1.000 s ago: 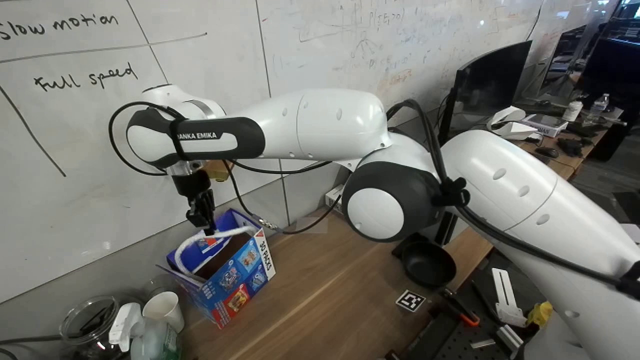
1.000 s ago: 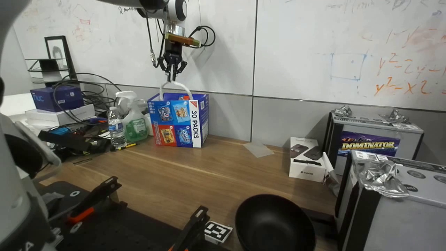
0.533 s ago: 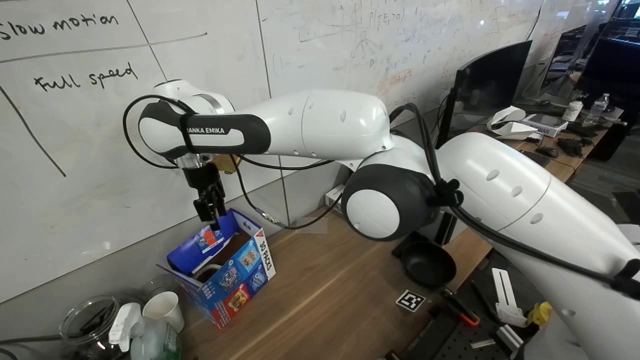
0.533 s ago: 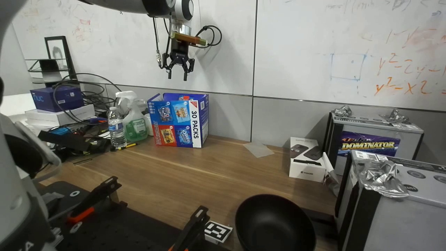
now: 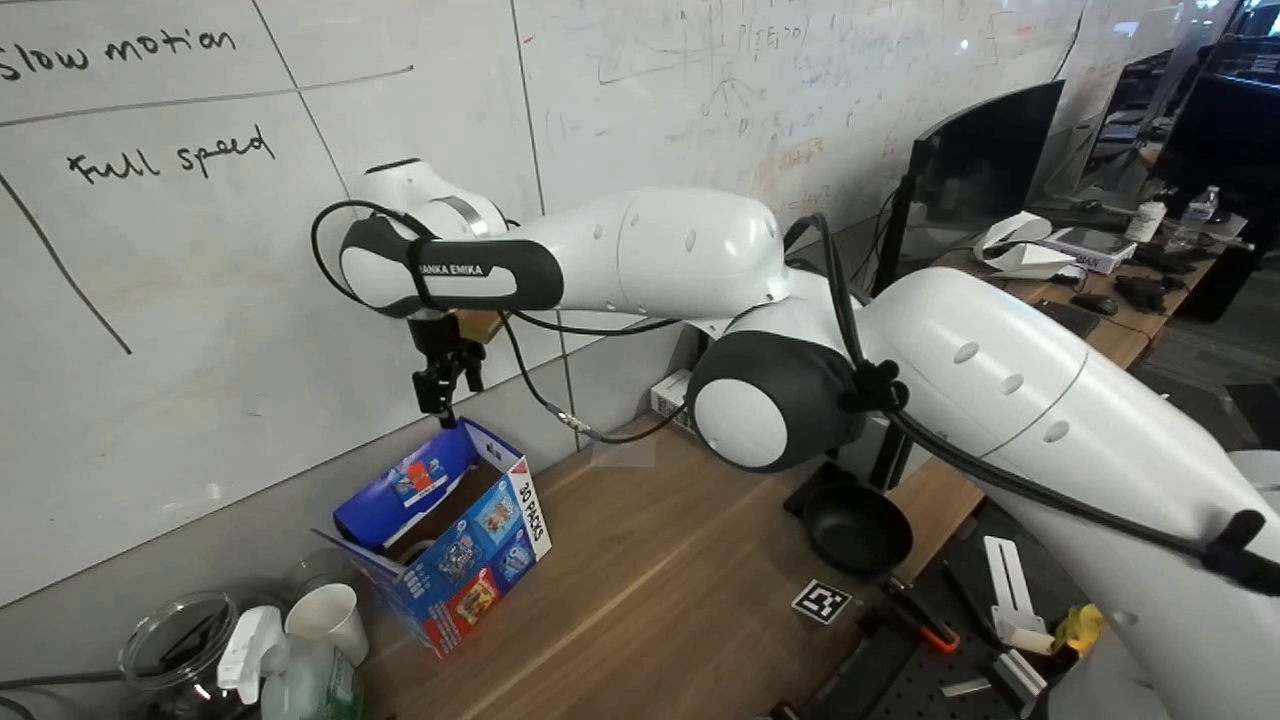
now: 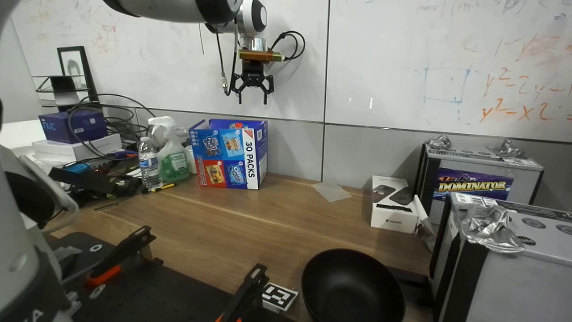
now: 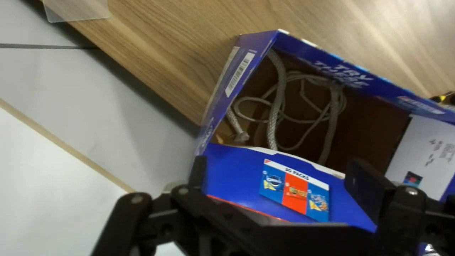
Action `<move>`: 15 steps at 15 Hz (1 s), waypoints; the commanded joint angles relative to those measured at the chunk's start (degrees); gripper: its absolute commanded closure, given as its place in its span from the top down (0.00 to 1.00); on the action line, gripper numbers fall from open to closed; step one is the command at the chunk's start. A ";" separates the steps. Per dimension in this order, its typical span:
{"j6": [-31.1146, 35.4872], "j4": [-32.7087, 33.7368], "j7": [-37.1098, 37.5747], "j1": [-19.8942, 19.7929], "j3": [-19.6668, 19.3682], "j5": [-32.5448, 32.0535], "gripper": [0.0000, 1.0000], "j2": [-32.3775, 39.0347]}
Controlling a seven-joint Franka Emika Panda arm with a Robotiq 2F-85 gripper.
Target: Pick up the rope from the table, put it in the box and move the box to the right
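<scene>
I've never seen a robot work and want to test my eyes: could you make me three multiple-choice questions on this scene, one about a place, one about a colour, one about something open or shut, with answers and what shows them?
1. Where is the rope?
A. On the floor
B. Inside the box
C. Around the water bottle

2. What colour is the round pan?
A. Red
B. Yellow
C. Black

3. How is the gripper?
A. Open, holding nothing
B. Shut on the rope
C. Shut on the box

Answers:
1 B: the wrist view looks in on its loops there.
2 C: it looks black in both exterior views.
3 A: in an exterior view its fingers stand apart, with nothing between them.
</scene>
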 commanded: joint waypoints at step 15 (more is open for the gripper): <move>13.37 -8.77 21.15 0.39 -7.04 -5.20 1.00 2.62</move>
